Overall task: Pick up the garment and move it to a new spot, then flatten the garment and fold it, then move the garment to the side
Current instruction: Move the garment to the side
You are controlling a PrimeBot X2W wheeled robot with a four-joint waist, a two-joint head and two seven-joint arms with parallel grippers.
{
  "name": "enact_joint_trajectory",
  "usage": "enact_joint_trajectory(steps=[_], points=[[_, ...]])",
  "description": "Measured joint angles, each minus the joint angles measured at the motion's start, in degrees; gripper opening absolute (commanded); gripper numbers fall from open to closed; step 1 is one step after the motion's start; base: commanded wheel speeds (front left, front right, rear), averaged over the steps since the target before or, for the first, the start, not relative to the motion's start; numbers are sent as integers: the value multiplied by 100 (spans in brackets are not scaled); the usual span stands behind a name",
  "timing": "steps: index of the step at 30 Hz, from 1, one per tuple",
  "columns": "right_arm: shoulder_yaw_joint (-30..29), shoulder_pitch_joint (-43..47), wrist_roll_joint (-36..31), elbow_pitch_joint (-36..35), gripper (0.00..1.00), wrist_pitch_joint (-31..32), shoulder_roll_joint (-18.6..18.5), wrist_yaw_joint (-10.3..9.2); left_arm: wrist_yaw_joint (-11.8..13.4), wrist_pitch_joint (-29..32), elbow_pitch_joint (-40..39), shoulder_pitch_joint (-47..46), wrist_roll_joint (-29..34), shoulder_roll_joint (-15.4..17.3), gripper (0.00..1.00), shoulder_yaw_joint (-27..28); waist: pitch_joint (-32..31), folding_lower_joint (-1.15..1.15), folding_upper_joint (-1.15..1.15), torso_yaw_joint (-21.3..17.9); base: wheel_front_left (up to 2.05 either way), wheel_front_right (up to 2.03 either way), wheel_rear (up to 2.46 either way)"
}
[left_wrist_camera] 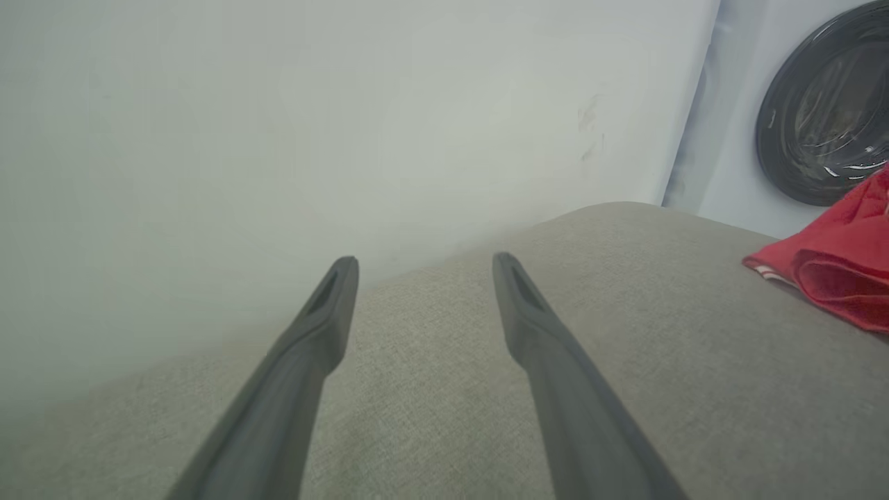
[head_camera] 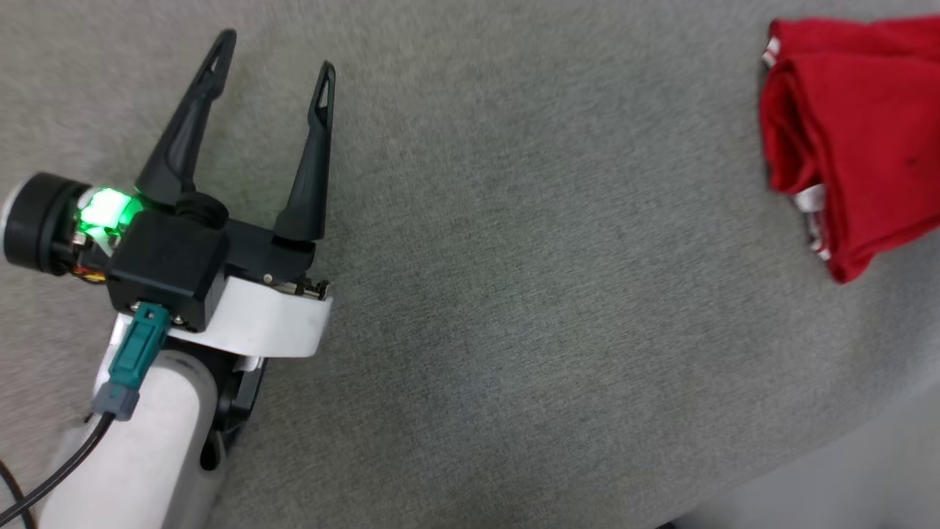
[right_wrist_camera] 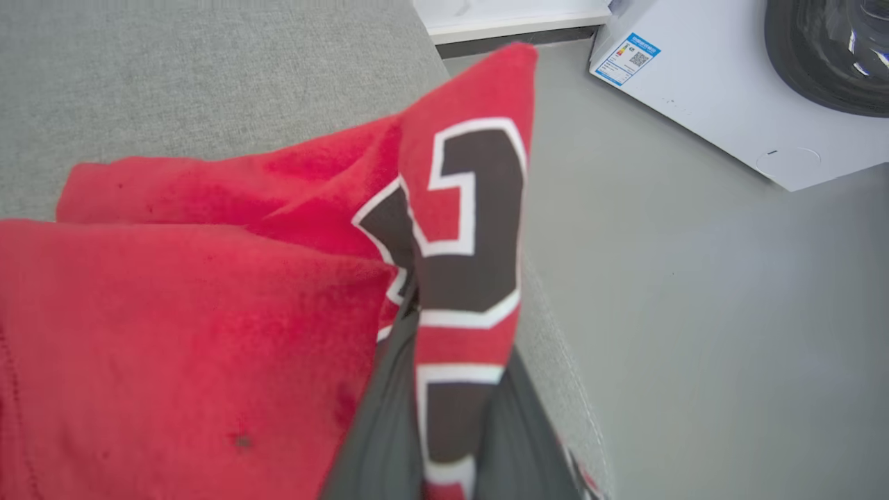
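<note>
The garment [head_camera: 859,139], a red jersey with white striped trim, lies folded in a bundle at the far right of the grey cloth surface [head_camera: 529,279]. In the right wrist view a fold of the garment [right_wrist_camera: 465,229] with its black-and-white number print stands up, pinched between the two dark fingers [right_wrist_camera: 389,417] of my right gripper [right_wrist_camera: 451,410], which is shut on it. My left gripper [head_camera: 275,62] hovers open over bare cloth at the left, well away from the garment [left_wrist_camera: 833,271], with nothing between its fingers [left_wrist_camera: 326,312].
A white washing machine [right_wrist_camera: 729,97] with a dark round door [left_wrist_camera: 826,118] stands on the grey floor [right_wrist_camera: 729,312] past the surface's edge. A pale wall [left_wrist_camera: 312,139] rises beyond the left gripper. The surface's front right corner drops off to floor [head_camera: 844,485].
</note>
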Motion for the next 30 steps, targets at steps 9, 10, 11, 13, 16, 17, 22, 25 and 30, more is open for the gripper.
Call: enact_joint_trajectory(steps=[9, 10, 11, 13, 16, 17, 22, 25, 30], points=[[110, -585, -561, 1329, 100, -1558, 385, 0, -32, 346, -315, -140, 99, 198, 100, 15, 640, 0, 0, -151, 0, 0, 0], [81, -637, -637, 1472, 100, -1686, 371, 0, -31, 346, -316, -135, 98, 213, 100, 26, 618, 0, 0, -155, 0, 0, 0], [77, -677, -713, 1590, 100, -1803, 353, 0, -22, 341, -318, -124, 93, 222, 100, 35, 580, 0, 0, -156, 0, 0, 0], [69, -721, -839, 1746, 100, -2081, 303, 0, -13, 292, -283, -88, 36, 218, 100, 49, 482, 0, 0, -153, 0, 0, 0], [87, -749, -1010, 1901, 100, -2375, 193, 0, 69, 130, -144, 95, -51, 149, 100, 68, 269, -1, 0, -141, 0, 0, 0], [124, -735, -1067, 1912, 100, -2480, 146, 0, 100, 54, -86, 183, -86, 107, 100, 70, 180, -1, 0, -135, 0, 0, 0], [248, -388, -1117, 1880, 100, -2661, -145, 0, 260, -369, 263, 757, -358, -52, 100, 143, -400, -1, 0, -51, 0, 0, 0], [433, 42, -1044, 1736, 100, -2660, -207, 0, 357, -567, 460, 1185, -519, -140, 100, 193, -818, -2, 0, 49, 0, 0, 0], [637, 854, -875, 1254, 100, -2736, -130, 0, 475, -802, 705, 1756, -766, -287, 100, 249, -1527, -2, 0, 283, 0, 0, 0]])
